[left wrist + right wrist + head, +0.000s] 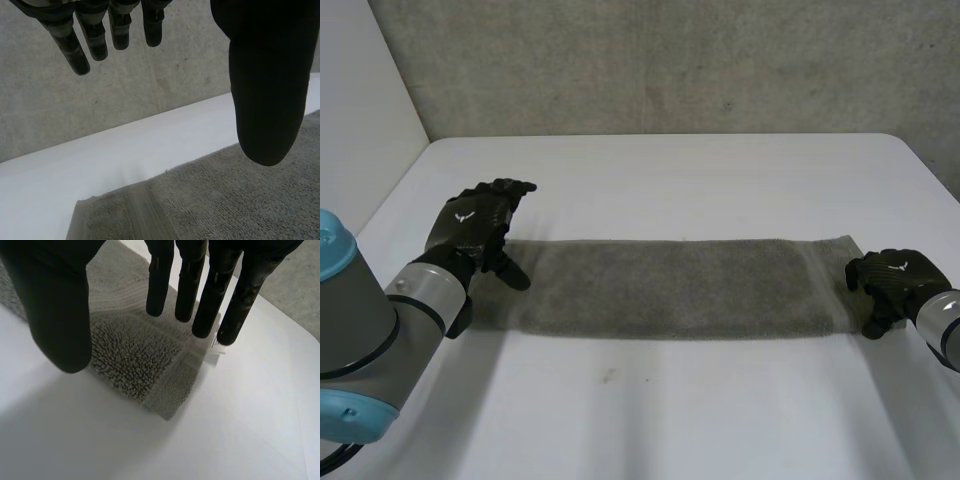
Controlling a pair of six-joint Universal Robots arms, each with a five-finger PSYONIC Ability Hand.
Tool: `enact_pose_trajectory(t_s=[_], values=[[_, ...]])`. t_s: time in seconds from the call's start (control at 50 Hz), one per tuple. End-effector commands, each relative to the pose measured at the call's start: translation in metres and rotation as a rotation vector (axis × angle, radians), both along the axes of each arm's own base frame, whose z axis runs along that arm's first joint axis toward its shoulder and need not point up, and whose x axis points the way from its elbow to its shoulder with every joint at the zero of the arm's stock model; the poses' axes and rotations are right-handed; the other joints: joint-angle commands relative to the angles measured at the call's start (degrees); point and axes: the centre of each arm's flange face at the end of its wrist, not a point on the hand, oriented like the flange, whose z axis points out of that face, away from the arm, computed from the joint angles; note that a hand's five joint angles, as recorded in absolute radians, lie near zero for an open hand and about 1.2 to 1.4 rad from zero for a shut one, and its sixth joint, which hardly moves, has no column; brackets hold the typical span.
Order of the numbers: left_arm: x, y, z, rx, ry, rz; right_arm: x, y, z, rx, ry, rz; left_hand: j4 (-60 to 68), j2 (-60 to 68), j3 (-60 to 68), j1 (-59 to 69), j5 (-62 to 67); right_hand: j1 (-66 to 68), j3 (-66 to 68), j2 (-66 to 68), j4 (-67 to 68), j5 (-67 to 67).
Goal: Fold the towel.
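Two hands stand at opposite ends of the towel (670,285), which lies flat as a long, narrow strip across the middle of the white table (670,165). The left hand (475,228) hovers over the strip's left end. Its fingers (80,50) are straight and a little spread, the thumb is held well apart, and it grips nothing. The right hand (892,285) hangs over the right end, fingers (200,305) straight and side by side above the short edge, thumb wide of them, likewise holding nothing.

This placement reads as a setup for pinching the ends so that one can be carried across to the other (a judgement, since no grasp is made). The cloth is grey terry, looped and nubbly, crossed near each short edge by a flatter woven band. A small white label (216,351) pokes out at the corner beneath the right fingertips. The towel looks soft and limp, so it will probably sag between whatever points are gripped. The table looks smooth and matt, and the towel should slide on it easily.
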Motion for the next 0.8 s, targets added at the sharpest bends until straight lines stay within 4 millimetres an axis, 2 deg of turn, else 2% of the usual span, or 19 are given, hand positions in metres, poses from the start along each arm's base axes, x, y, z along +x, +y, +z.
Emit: enact_pose_trajectory(t_s=[0.02,0.06,0.1,0.18,0.26,0.32,0.4,0.46,0.52,0.54,0.58,0.6,0.64,0.66,0.7,0.72,0.76,0.78,0.8], values=[[0.000,-0.001,0.001,-0.012,0.000,0.001,-0.001,-0.006,-0.010,-0.015,0.039,0.012,0.4,0.5,0.5,-0.2,-1.7,18.9,13.7,13.8,13.8,15.1],[0.000,0.000,0.000,-0.008,-0.002,0.001,-0.001,-0.007,-0.013,-0.019,0.053,0.018,0.4,0.5,0.5,-0.2,-1.7,25.9,20.8,20.8,20.9,22.2],[0.001,0.000,-0.001,-0.006,-0.002,0.001,-0.003,-0.010,-0.017,-0.035,0.087,0.023,0.4,0.5,0.5,-0.2,-1.7,50.5,45.3,45.4,45.4,46.7],[0.001,0.001,-0.002,-0.003,-0.003,0.002,-0.010,-0.018,-0.016,-0.070,0.139,-0.001,0.4,0.5,0.5,-0.2,-1.7,50.6,45.5,45.5,45.6,46.8],[0.001,0.001,-0.002,-0.005,-0.003,0.002,-0.032,-0.033,-0.018,-0.113,0.384,-0.109,0.4,0.5,0.5,-0.2,-1.7,50.6,45.5,45.5,45.6,46.8],[0.001,0.002,-0.002,-0.003,-0.003,0.002,-0.060,-0.049,-0.002,-0.198,0.529,-0.243,0.4,0.5,0.5,-0.2,-1.7,50.6,45.5,45.5,45.6,46.8],[0.001,0.002,0.001,-0.012,-0.001,0.005,-0.069,-0.058,0.019,-0.301,0.587,-0.279,0.4,0.5,0.5,-0.2,-1.7,50.6,45.5,45.5,45.6,46.8],[0.002,0.003,0.005,-0.023,0.003,0.005,-0.043,-0.055,0.036,-0.385,0.533,-0.218,0.4,0.5,0.5,-0.2,-1.7,50.6,45.5,45.5,45.6,46.8],[0.002,0.002,0.006,-0.025,0.004,0.007,0.031,-0.029,0.063,-0.501,0.334,-0.056,0.4,0.5,0.5,-0.2,-1.7,50.6,45.5,45.5,45.6,46.8],[0.002,0.002,0.006,-0.027,0.004,0.007,0.031,-0.029,0.064,-0.501,0.333,-0.055,0.4,0.5,0.5,-0.2,-1.7,50.6,45.5,45.5,45.6,46.8],[0.003,0.002,0.007,-0.030,0.005,0.011,0.087,0.002,0.078,-0.554,0.198,0.099,0.4,0.5,0.5,-0.2,-1.7,50.6,45.5,45.5,45.6,46.8],[0.004,0.002,0.008,-0.031,0.005,0.013,0.088,0.002,0.078,-0.554,0.197,0.099,0.4,0.5,0.5,-0.2,-1.7,50.6,45.5,45.5,45.6,46.8],[0.004,0.002,0.007,-0.030,0.005,0.014,0.133,0.033,0.080,-0.578,0.123,0.264,0.4,0.5,0.5,-0.2,-1.7,50.6,45.5,45.5,45.6,46.8],[0.004,0.002,0.007,-0.028,0.004,0.014,0.134,0.034,0.080,-0.578,0.123,0.265,0.4,0.5,0.5,-0.2,-1.7,50.6,45.5,45.5,45.6,46.8],[0.004,0.003,0.006,-0.026,0.003,0.014,0.174,0.072,0.066,-0.561,0.079,0.461,0.4,0.5,0.5,-0.2,-1.7,50.6,45.5,45.5,45.6,46.8],[0.005,0.003,0.006,-0.026,0.003,0.014,0.174,0.072,0.066,-0.561,0.079,0.462,0.4,0.5,0.5,-0.2,-1.7,50.6,45.5,45.5,45.6,46.8],[0.005,0.003,0.006,-0.027,0.004,0.014,0.205,0.111,0.047,-0.531,0.034,0.669,0.4,0.5,0.5,-0.2,-1.7,50.6,45.5,45.5,45.6,46.8],[0.005,0.003,0.006,-0.027,0.004,0.014,0.205,0.111,0.047,-0.530,0.034,0.670,0.4,0.5,0.5,-0.2,-1.7,50.6,45.5,45.5,45.6,46.8],[0.005,0.004,0.006,-0.026,0.003,0.014,0.216,0.128,0.036,-0.511,0.015,0.766,0.4,0.5,0.5,-0.2,-1.7,50.6,45.5,45.5,45.6,46.8]])
